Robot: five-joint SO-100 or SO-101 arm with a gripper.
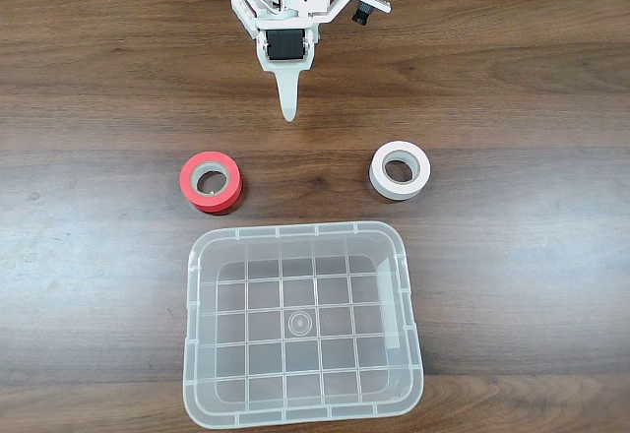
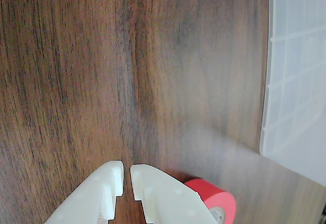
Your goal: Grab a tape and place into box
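Observation:
The red tape (image 1: 228, 183) lies flat on the wooden table, just beyond the far left corner of the clear box (image 1: 295, 228) in the fixed view. My gripper (image 1: 288, 110) hangs at the back of the table, pointing down, some way behind the red tape and a little to its right. In the wrist view its white fingers (image 2: 158, 193) stand almost together with nothing between them. There the red tape (image 2: 218, 197) peeks out at the bottom, beside the right finger. The box (image 2: 295, 81) runs along the right edge.
A white tape roll (image 1: 421, 175) lies flat to the right of the red one, behind the box's far right corner. Bare wood table (image 1: 98, 256) stretches on both sides of the box and between the rolls.

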